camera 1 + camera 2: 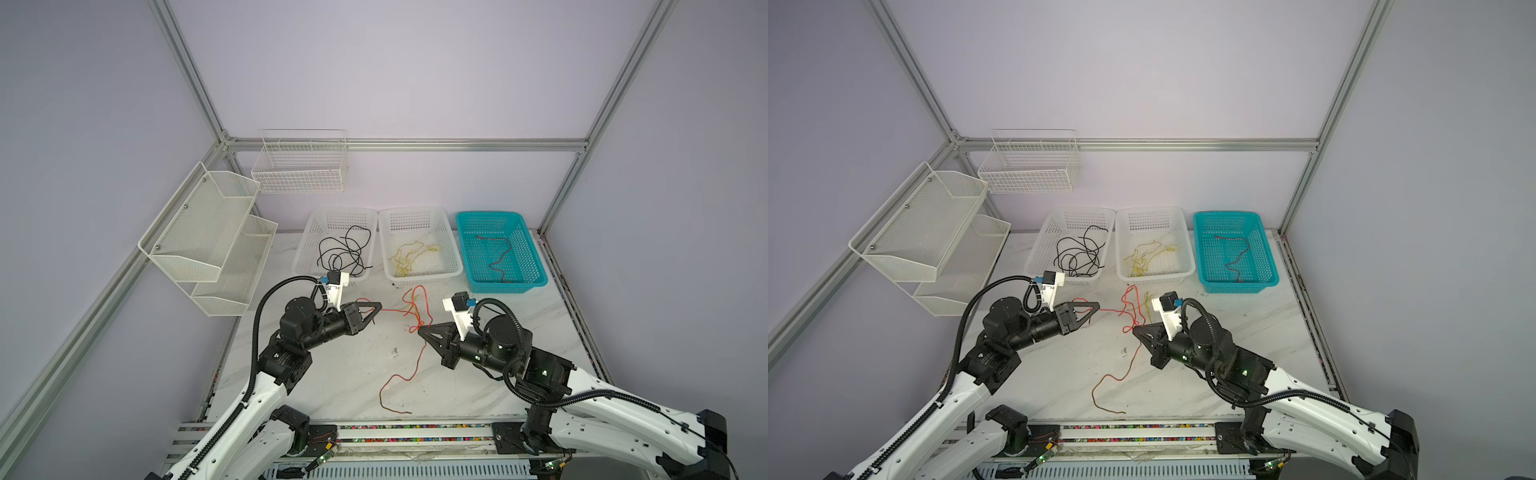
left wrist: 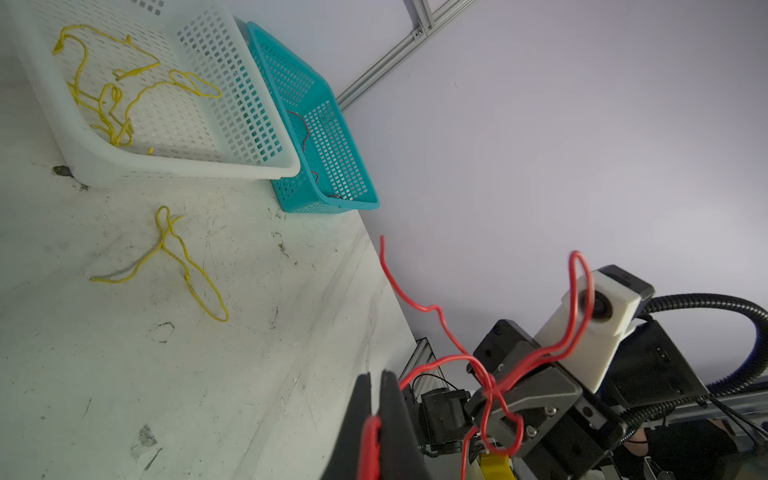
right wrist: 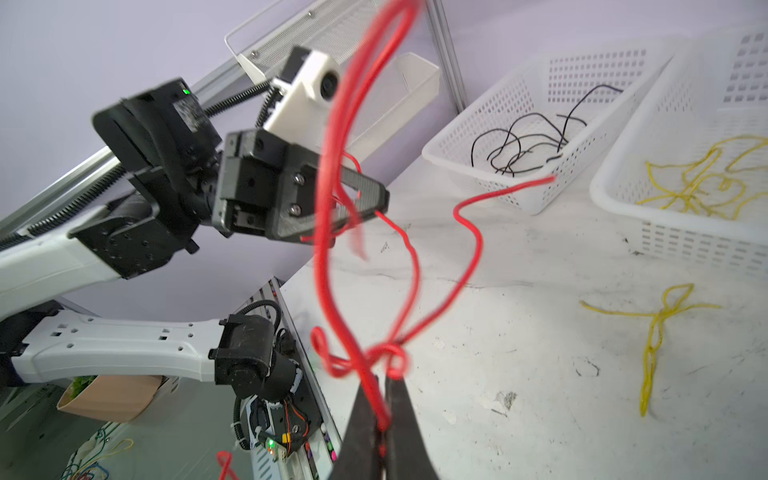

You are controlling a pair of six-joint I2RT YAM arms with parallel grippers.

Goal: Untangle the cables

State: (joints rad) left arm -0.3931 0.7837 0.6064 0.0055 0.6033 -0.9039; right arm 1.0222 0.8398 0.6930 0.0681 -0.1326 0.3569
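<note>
Top view: the step is untangling the red cable (image 1: pixel 412 309) — it is strung between the left pincer (image 1: pixel 377 309) and the right pincer (image 1: pixel 419 329), just in front of the yellow-cable basket (image 1: pixel 424 277), with its tail hanging in the air.

Left wrist: the left pincer is clamped on the red cable. A loose yellow cable (image 2: pixel 183 262) lies near that basket and is faint from above.

Right wrist: the right pincer is clamped right beside the knot (image 3: pixel 386 353).

Next, probably — pull apart gently, or regrip to feed the free end through.

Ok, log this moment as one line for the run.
left end effector: shut on red cable | right end effector: shut on red cable | knot: by right end effector | yellow cable: loose on table
</note>
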